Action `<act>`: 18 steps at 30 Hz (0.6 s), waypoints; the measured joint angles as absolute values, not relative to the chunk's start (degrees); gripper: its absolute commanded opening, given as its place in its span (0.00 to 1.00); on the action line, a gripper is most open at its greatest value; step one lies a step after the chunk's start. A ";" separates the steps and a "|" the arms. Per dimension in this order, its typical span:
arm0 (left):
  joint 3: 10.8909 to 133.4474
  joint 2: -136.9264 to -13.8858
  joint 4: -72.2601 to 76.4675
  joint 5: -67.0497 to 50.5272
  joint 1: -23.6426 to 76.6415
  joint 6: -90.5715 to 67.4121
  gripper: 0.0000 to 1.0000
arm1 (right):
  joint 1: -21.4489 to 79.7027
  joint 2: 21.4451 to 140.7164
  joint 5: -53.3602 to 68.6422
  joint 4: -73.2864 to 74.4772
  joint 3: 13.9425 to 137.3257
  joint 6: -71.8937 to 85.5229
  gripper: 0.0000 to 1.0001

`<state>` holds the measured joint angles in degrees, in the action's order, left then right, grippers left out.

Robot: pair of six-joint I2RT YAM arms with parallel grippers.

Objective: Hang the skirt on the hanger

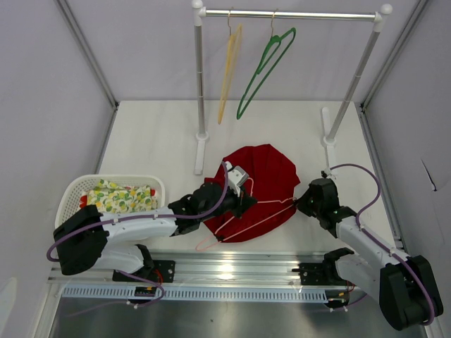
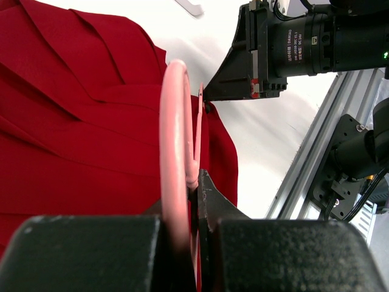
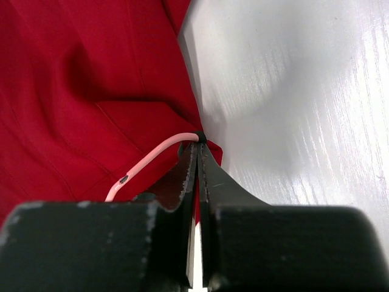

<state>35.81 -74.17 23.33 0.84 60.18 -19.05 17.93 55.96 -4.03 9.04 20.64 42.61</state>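
Note:
The deep-red skirt (image 1: 262, 176) lies flat in the middle of the table. The pale pink hanger (image 1: 246, 225) lies across its near half. My left gripper (image 1: 242, 191) is shut on the hanger's hook; in the left wrist view the pink wire (image 2: 176, 140) runs between the closed jaws (image 2: 197, 179) over the skirt (image 2: 79, 134). My right gripper (image 1: 300, 204) is at the skirt's right edge, shut on the pink hanger (image 3: 209, 152). The hanger's black-tipped arm end (image 3: 159, 150) lies right at the closed jaw tips (image 3: 197, 149).
A white basket (image 1: 76, 186) with a yellow-green floral cloth (image 1: 123, 197) stands at the left. A clothes rail (image 1: 292, 13) at the back carries a yellow hanger (image 1: 229, 67) and a green hanger (image 1: 264, 67). Its feet (image 1: 201, 151) stand just behind the skirt.

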 measured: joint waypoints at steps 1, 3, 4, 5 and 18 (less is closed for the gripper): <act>35.81 -74.17 23.33 0.84 60.18 -19.05 0.00 | 17.93 55.96 -4.05 9.08 20.64 42.68 0.00; 35.81 -74.22 23.33 0.84 60.18 -19.05 0.00 | 17.93 55.77 -4.10 9.19 20.67 42.74 0.00; 35.81 -74.22 23.33 0.84 60.18 -19.05 0.00 | 17.93 55.48 -4.19 9.39 20.64 42.74 0.00; 35.81 -74.22 23.35 0.84 60.18 -19.05 0.00 | 17.93 55.18 -4.27 9.54 20.67 42.72 0.00; 35.83 -74.22 22.94 0.60 60.18 -19.03 0.00 | 17.02 50.72 -5.58 12.64 20.69 42.28 0.00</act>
<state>35.83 -74.22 22.94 0.60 60.18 -19.03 17.02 50.72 -5.58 12.64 20.69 42.28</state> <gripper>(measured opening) 0.058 0.010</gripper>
